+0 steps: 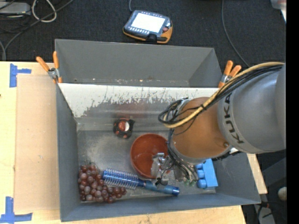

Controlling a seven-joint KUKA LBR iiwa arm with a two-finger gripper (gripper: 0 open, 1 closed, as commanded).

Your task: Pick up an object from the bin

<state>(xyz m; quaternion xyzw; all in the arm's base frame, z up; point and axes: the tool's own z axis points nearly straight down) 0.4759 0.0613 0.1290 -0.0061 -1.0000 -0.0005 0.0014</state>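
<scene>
Red-brown bowl (142, 154) sits upright on the floor of the bin (140, 66), a little right of the middle and toward the near wall. The claw (162, 171) hangs at the bowl's right-hand near rim, its metal tip overlapping that rim as seen from above. Whether the tip touches the rim or stands just above it cannot be told. Whether the claw is spread or pressed together cannot be told either, since its metal parts bunch together there, and nothing can be seen pinched in it.

Just below the claw lies a blue hairbrush (140, 182), flat on the floor and running left to right. Its bristled head points left and its handle ends just right of the claw. The brush passes close by the bowl's near edge. A bunch of dark red grapes (96, 185) lies in the near left corner, touching the head of the brush.

A small round red and black thing (123, 128) rests alone near the far wall, up and to the left of the bowl and apart from it. A blue block (207, 174) lies to the right of the claw, partly under the arm (254, 111). The visible part of the bowl's inside holds nothing. The arm's orange cover (201, 129) hides the bowl's right side, and yellow and black cables (187, 107) loop over the cover.
</scene>
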